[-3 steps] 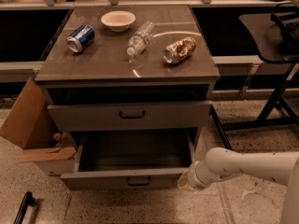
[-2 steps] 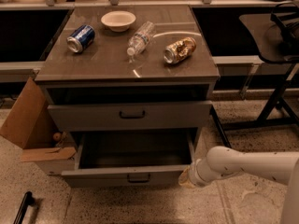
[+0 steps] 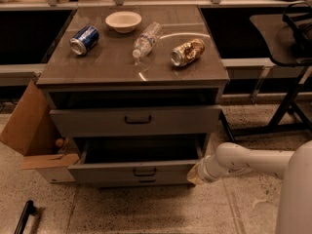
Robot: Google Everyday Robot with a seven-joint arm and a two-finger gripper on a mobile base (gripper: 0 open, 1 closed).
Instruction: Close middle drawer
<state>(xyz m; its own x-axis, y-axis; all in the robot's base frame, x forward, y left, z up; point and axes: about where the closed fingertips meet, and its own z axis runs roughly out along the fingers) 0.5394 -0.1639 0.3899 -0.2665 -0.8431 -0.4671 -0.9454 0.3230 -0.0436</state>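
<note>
The middle drawer (image 3: pixel 109 172) of the grey cabinet stands partly open, its low front panel with a small dark pull (image 3: pixel 145 171) out in front and its dark box showing behind. My gripper (image 3: pixel 195 173) is at the end of the white arm (image 3: pixel 243 161), right at the right end of that front panel. The taller drawer front with the wider black handle (image 3: pixel 137 119) above is closed. A strip of the lowest drawer front (image 3: pixel 141 181) shows just beneath.
On the cabinet top lie a blue can (image 3: pixel 84 39), a white bowl (image 3: pixel 123 21), a clear bottle (image 3: pixel 146 39) and a gold can (image 3: pixel 188 52). An open cardboard box (image 3: pixel 31 130) stands at the left. Black table legs (image 3: pixel 287 106) stand at the right.
The middle drawer's front has moved back toward the cabinet, so less of the box shows. My gripper and arm have moved in with it.
</note>
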